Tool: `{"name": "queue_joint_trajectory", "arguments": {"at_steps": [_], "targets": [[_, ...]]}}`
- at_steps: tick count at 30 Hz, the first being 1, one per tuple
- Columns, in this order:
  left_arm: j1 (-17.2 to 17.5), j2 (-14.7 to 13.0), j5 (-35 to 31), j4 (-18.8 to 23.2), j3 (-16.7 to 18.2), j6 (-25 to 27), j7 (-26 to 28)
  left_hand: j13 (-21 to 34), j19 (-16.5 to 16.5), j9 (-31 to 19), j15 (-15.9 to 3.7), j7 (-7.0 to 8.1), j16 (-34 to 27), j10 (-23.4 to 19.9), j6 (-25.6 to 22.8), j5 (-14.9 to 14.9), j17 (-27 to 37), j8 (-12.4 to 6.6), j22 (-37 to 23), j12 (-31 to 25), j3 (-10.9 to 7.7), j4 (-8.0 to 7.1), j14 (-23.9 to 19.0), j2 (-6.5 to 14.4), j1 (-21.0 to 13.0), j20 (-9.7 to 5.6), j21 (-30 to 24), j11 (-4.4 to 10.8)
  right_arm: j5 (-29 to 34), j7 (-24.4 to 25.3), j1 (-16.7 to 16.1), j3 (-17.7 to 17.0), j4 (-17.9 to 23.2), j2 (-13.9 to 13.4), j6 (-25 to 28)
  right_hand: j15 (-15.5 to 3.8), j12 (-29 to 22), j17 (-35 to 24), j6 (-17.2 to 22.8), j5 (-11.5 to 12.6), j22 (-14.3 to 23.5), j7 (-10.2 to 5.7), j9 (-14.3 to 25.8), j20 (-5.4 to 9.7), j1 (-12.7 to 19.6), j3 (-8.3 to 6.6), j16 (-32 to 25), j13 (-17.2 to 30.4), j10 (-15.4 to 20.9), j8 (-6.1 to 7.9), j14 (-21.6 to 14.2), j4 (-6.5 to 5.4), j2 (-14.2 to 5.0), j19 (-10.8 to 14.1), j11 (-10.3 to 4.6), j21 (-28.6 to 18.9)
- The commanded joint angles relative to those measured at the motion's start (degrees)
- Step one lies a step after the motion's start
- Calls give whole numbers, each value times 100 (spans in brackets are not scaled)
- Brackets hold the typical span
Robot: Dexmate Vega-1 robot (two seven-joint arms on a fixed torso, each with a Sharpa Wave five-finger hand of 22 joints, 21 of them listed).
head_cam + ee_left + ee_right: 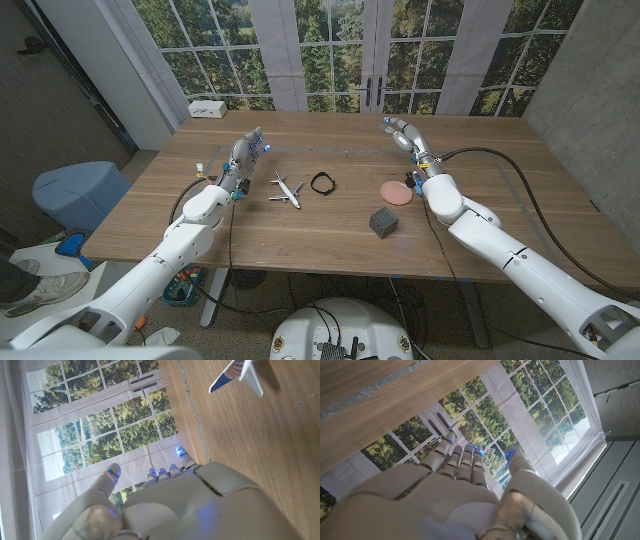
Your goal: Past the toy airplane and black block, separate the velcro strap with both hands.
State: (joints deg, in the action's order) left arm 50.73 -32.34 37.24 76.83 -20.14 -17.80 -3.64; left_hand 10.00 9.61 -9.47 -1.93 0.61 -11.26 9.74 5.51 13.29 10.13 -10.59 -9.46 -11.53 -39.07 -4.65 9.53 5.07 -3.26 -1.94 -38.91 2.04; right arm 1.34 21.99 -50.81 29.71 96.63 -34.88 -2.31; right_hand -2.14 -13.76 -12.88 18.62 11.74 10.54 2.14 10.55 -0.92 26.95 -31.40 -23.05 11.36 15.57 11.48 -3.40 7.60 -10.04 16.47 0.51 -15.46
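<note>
Wooden table (300,235), velcro strap (322,183) centred.

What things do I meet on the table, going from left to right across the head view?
Left hand → airplane → strap → block → pink disc → right hand. The block and the pink disc nearly share a column; the block starts slightly further left.

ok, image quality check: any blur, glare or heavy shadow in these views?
Head view: even daylight, sharp; soft short shadows under the toy airplane and black block. Left wrist view: left hand close and soft-focus, the airplane's tail crisp. Right wrist view: right hand slightly soft, window panes bright near the upper corner.
</note>
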Motion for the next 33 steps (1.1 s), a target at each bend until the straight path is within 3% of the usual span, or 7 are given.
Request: {"name": "queue_joint_trajectory", "arguments": {"at_steps": [1,6,30,33], "targets": [[22,3,-13,41,-3,-8,35,9,116,-28,-19,-15,-16,232,-11,19,20,0,-18,-4,-13,11,238,324,37,20,20,15,477,27,73,180,258,-52,388,-87,-13,-16,30,37,9,-3,8,81,44,-6,17,32,8,30,-42,44,48,40,-11,2],[32,2,-2,37,6,-16,33,9,112,-28,-21,-12,-11,233,-10,19,21,5,-19,2,-14,10,238,324,42,17,36,18,603,-5,139,255,261,-41,435,-82,-11,-24,38,38,12,20,10,243,61,12,28,36,24,26,-26,55,50,58,5,0],[164,-19,3,130,36,-123,35,10,88,-29,-22,-13,8,232,-12,19,22,20,-20,20,-18,10,240,326,54,12,102,15,1299,-150,225,562,674,-120,996,-127,3,-41,56,44,15,32,12,281,110,44,48,46,37,18,-9,78,36,60,16,10],[182,-26,3,146,43,-135,38,10,84,-29,-18,-14,9,235,-12,19,23,21,-20,24,-18,10,237,325,57,9,112,12,1397,-151,242,609,703,-107,1061,-148,8,-44,53,47,15,28,13,346,130,48,53,47,37,13,-8,88,35,78,12,6]]}}
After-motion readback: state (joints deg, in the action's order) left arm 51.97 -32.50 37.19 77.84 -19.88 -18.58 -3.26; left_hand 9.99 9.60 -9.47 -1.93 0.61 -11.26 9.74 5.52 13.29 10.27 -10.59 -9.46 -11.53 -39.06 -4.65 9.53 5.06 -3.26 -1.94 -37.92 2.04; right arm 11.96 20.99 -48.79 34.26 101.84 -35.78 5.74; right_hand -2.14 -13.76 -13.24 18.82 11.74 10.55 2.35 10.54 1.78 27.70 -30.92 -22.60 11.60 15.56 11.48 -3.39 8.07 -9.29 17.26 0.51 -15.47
